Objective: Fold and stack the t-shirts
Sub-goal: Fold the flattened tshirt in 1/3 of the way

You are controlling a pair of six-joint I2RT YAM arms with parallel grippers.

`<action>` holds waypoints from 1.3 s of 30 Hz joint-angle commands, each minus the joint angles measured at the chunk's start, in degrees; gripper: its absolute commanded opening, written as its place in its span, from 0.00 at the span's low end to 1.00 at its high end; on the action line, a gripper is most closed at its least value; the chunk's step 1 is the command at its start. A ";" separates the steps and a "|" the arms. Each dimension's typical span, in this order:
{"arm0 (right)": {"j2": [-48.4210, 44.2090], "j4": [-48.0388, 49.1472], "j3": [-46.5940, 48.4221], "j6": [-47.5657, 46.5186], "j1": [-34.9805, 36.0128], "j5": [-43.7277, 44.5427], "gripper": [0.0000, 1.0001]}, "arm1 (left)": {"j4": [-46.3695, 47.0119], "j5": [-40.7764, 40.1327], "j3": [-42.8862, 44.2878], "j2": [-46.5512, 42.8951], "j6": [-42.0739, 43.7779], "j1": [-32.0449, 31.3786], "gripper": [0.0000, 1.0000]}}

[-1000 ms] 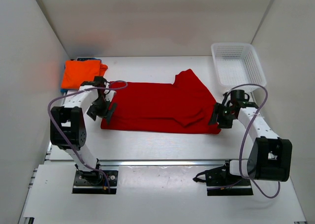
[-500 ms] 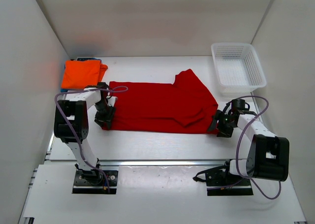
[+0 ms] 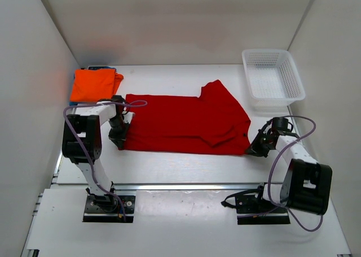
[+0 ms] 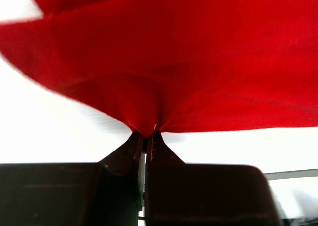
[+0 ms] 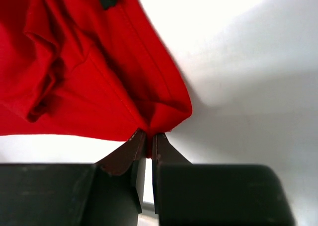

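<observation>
1. Now, treat the white desk (image 3: pixel 180 169) as the folding surface, with bare top both nearer than the cloth and beyond it.
2. Find the deep red t-shirt (image 3: pixel 180 121) spread flat across the middle of the desk, long side running left to right, one sleeve poking toward the back wall, near hem stretched between the two arms.
3. Ignore the white lattice basket (image 3: pixel 246 76) at the far right corner, well apart from the cloth.
4. Mark the folded orange t-shirt (image 3: pixel 93 85) at the far left corner, near the red shirt's left end, as the probable stacking spot.
5. Count on both grips: left pincer (image 4: pixel 147 135) clamped narrow on the near-left corner of the red shirt, right pincer (image 5: pixel 147 134) clamped narrow on the near-right corner, fabric puckering into each pair of tips.
6. Raise both corners together and level, just clear of the desk, then carry them away from the arm bases toward the far hem.
7. Hold the near hem taut from side to side to prevent sagging or a skewed crease.
8. Set the edge down on the far edge before letting go.
9. Move slowly: only a small tuck of cloth caught in each grip, so probably easy to lose with a jerk.
10. Check the right corner's layers; impossible to tell from here whether all are pinched.
</observation>
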 commanded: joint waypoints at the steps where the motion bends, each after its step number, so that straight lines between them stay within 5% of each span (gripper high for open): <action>1: -6.72 -7.15 1.48 0.82 -0.76 2.05 0.00 | -1.79 -3.10 -1.20 -5.80 4.07 0.23 0.00; 9: -14.56 -18.85 1.48 5.12 2.13 4.51 0.00 | -8.65 -3.02 -7.79 -12.13 7.42 -0.21 0.00; 11: -14.91 -20.35 1.92 4.95 1.62 4.87 0.11 | -9.09 -3.10 -9.81 -12.92 7.51 -0.90 0.04; 13: -15.44 -21.94 2.36 4.08 -0.05 4.69 0.24 | -9.18 -3.89 -11.75 -13.89 7.42 -1.52 0.22; 18: -18.34 -27.03 9.37 3.54 1.16 10.48 0.32 | -8.92 -8.45 -12.20 -16.26 7.07 -1.52 0.85; 22: -17.03 -28.19 15.98 4.95 10.10 13.40 0.38 | -6.73 -15.75 -8.96 -19.69 5.67 -1.43 0.89; 29: -9.30 -16.33 10.02 19.26 27.17 1.44 0.43 | -1.54 -23.24 -1.65 -21.81 5.75 -1.96 0.92; 39: -2.45 0.02 3.33 26.39 28.77 -5.24 0.50 | -2.15 -17.44 -1.65 -17.24 3.73 -2.84 0.91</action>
